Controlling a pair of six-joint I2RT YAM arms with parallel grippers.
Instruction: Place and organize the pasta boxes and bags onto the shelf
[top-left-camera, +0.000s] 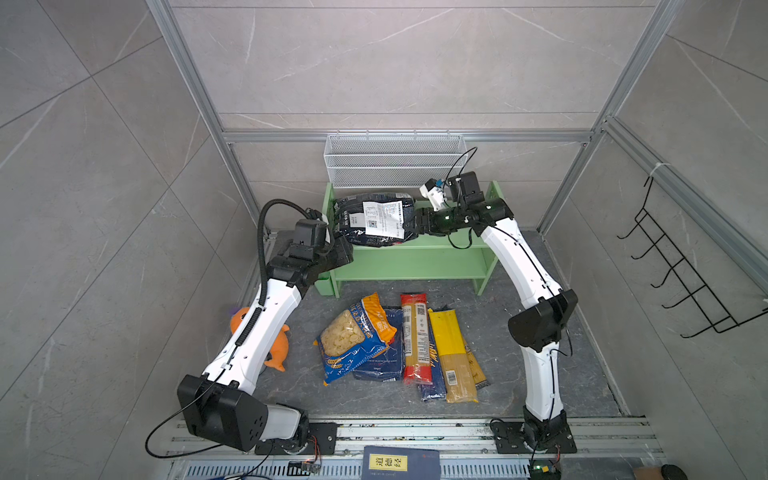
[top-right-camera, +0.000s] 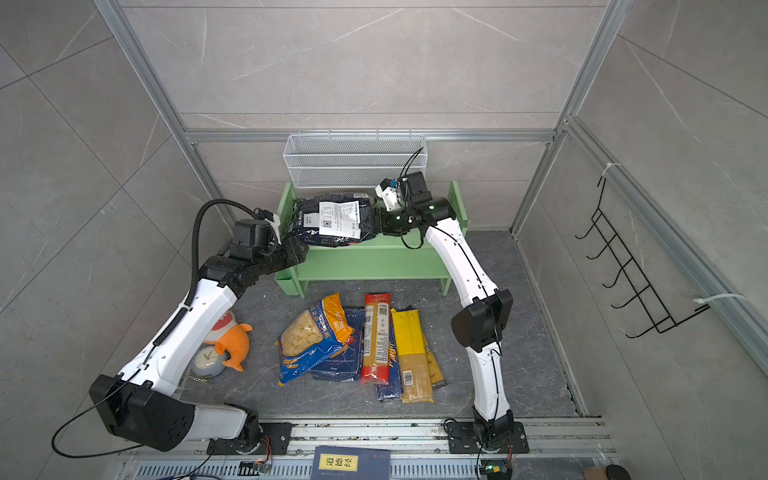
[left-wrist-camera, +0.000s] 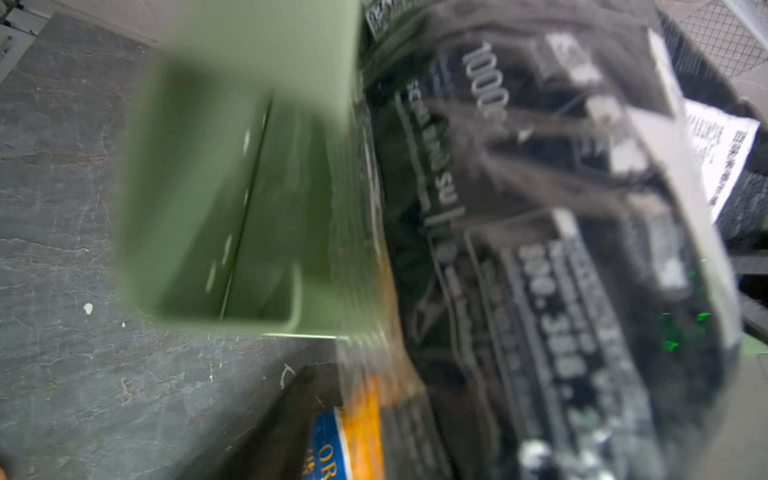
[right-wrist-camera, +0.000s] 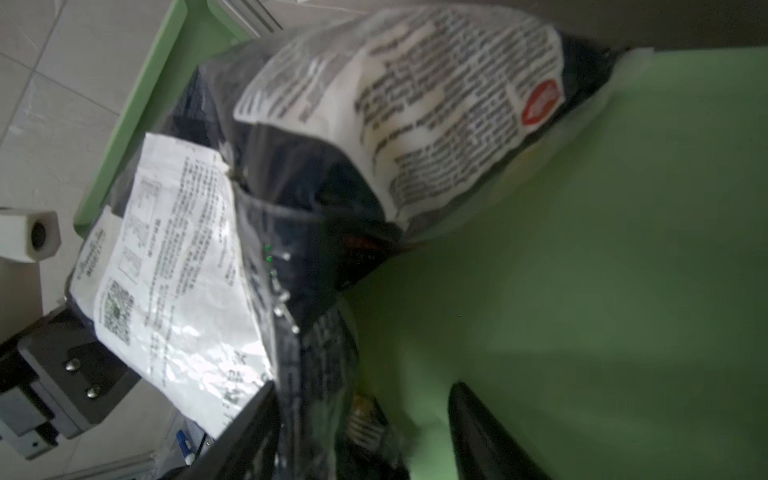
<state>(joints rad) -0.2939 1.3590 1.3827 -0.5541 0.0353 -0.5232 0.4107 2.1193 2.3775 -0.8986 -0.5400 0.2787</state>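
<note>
The black bag (top-left-camera: 376, 220) lies on the top tier of the shelf (top-left-camera: 415, 257). One end sits between the right fingers (right-wrist-camera: 478, 424), which stand apart. The left fingers (left-wrist-camera: 270, 424) are at its other end, and I cannot tell their spread.

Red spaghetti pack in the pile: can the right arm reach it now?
Probably yes: nothing covers the red spaghetti pack and the way looks free, though the right hand must first leave the black bag.

The black bag (top-left-camera: 376, 220) fills the left half of the top board of the shelf (top-left-camera: 409, 259). The right arm (top-left-camera: 469, 214) lies over the other half, and the wire basket (top-left-camera: 392, 160) stands close behind. The lower board is open from the front, and on the mat (top-left-camera: 590, 374) the pasta packs (top-left-camera: 415, 340) crowd the middle while its right edge is bare.
</note>
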